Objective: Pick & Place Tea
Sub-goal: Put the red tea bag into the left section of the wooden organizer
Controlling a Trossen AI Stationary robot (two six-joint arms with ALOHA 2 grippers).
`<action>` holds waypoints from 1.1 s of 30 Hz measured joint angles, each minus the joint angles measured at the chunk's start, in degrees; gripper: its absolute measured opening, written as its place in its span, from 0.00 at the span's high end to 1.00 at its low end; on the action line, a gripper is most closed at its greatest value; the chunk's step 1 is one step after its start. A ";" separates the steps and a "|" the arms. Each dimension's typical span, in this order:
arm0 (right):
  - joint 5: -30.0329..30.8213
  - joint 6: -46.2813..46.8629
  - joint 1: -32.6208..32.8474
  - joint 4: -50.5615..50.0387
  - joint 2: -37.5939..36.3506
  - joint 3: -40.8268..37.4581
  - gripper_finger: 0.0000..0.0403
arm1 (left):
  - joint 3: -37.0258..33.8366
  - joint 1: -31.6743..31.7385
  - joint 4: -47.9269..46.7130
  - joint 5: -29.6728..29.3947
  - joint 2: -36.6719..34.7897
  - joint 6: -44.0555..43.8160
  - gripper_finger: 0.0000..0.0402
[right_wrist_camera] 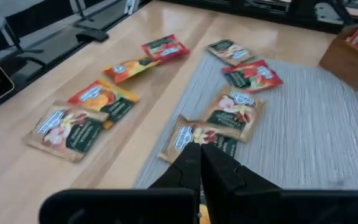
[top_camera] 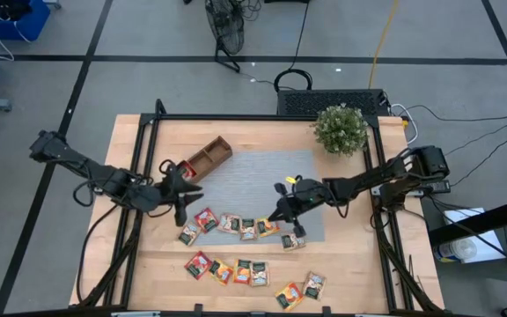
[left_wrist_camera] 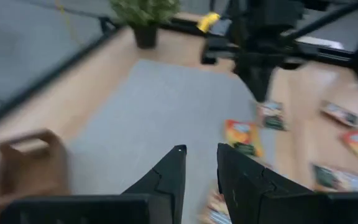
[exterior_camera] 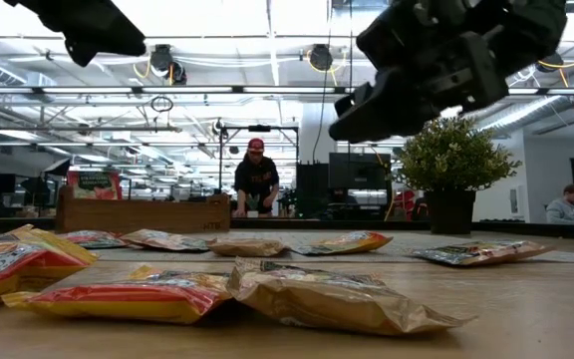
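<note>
the left end effector hangs above the table, between the wooden tray and the near row of tea sachets. in the left wrist view its two fingers stand a little apart with nothing between them, so it is released and empty.

the right end effector sits over the near edge of the grey woven mat, above the row of sachets. in the right wrist view its fingers are pressed together, clenched on nothing, just over a yellow sachet that lies on the mat's edge.

the tea lies flat on the table in loose rows: one row runs along the near edge of the mat, partly on it, and a second row lies nearer the front of the table on bare wood, with two more sachets toward the front right. one red sachet stands in the end compartment of the wooden tray, which sits at an angle at the mat's far left corner.

a potted plant stands at the far right of the table. in the low view a person stands in the room behind the table.
</note>
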 joint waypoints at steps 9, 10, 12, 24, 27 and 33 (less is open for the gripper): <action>0.15 -0.75 0.39 14.72 0.52 -2.67 0.96 | -0.08 -1.18 -0.60 8.66 0.20 1.35 0.76; 0.39 -1.77 0.70 14.69 0.75 -2.35 0.93 | -0.08 -1.40 -0.38 8.35 0.46 1.78 0.76; 1.24 -2.83 1.27 14.50 1.66 -1.09 0.86 | -0.12 -1.59 -0.46 8.22 0.59 3.02 0.76; 3.29 -12.57 -0.60 -18.67 22.47 33.96 0.50 | -0.15 -2.73 2.07 -8.19 -5.36 8.66 0.76; 3.13 -16.58 -1.58 -27.05 29.35 44.73 0.50 | -0.13 -2.66 2.05 -11.69 -5.90 8.78 0.76; 3.09 -21.27 -3.21 -38.36 40.44 61.98 0.50 | -0.13 -2.60 1.96 -12.06 -5.79 8.96 0.76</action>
